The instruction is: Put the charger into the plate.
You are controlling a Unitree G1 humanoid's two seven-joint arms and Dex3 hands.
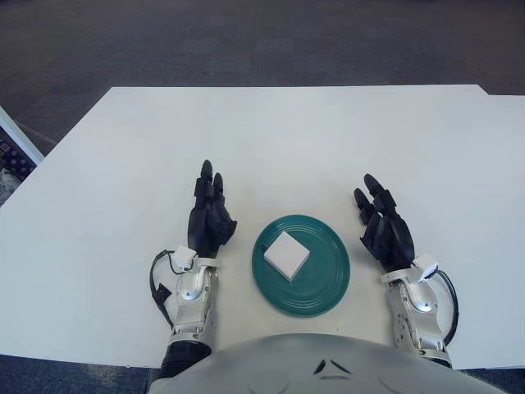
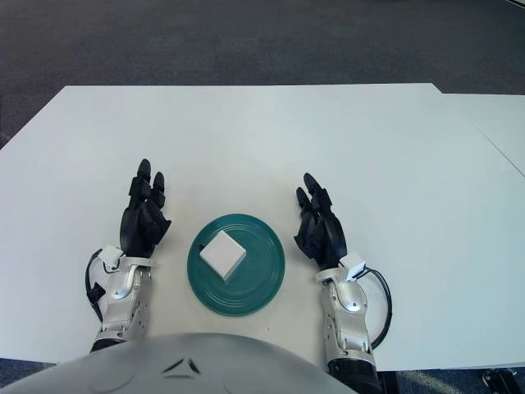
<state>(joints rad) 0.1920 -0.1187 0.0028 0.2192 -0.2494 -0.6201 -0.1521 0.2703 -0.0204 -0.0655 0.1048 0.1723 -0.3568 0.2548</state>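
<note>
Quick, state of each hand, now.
Left hand: open, holding nothing, left of the plate.
Right hand: open, holding nothing, right of the plate.

You see a glossy green plate (image 1: 320, 283), a matt white charger (image 1: 286, 254), a smooth matt surface (image 1: 287, 139), and rough carpet (image 1: 246, 41).

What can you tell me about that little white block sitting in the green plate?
The small white square charger looks like smooth plastic, a flat boxy block with a small dark prong-like bit at its left side and no cable visible. It lies turned corner-on to the camera, on the left half of the round teal plate. Only the plate touches it; the black left hand and right hand flank the plate, open, apart from it.
</note>
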